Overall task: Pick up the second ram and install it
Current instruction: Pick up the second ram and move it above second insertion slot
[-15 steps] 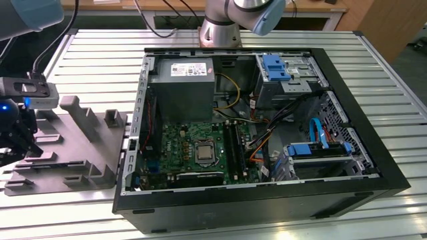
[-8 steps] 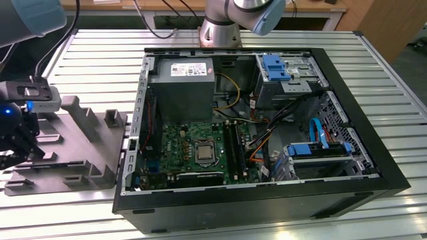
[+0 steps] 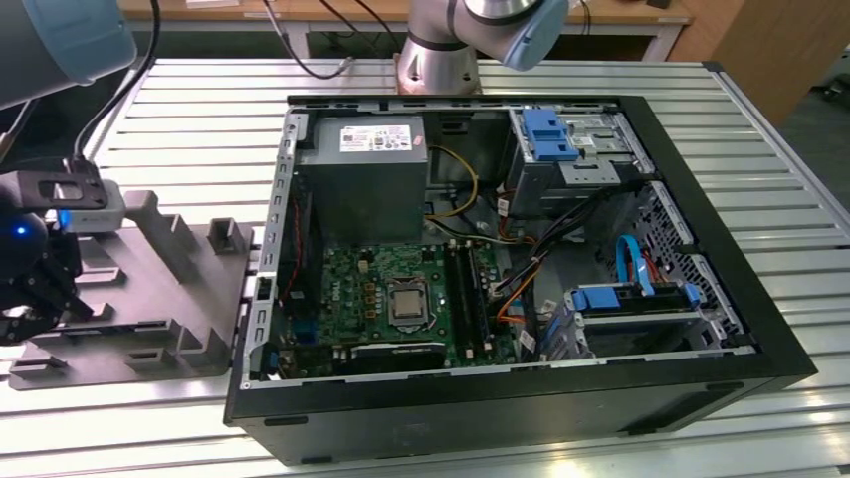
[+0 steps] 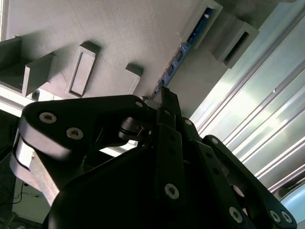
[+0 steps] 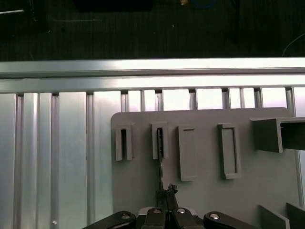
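The second ram (image 4: pixel 183 47) is a thin dark stick with a bluish tint, standing on edge in a slot of the grey fixture plate (image 3: pixel 159 289). In the first wrist view the ram (image 5: pixel 161 162) appears edge-on as a narrow line running from a slot block to my fingertips. My gripper (image 4: pixel 163 95) has its black fingers closed together on the near end of the stick. In the exterior view the gripper (image 3: pixel 27 299) hangs over the plate at the far left, well away from the motherboard's memory slots (image 3: pixel 468 289).
An open computer case (image 3: pixel 664 159) lies on the slatted metal table (image 3: pixel 199 119), to the exterior view's right of the plate. Inside are a power supply (image 3: pixel 361 169), cables and blue drive brackets (image 3: pixel 547 134). The arm's base (image 3: pixel 445 55) stands behind the case.
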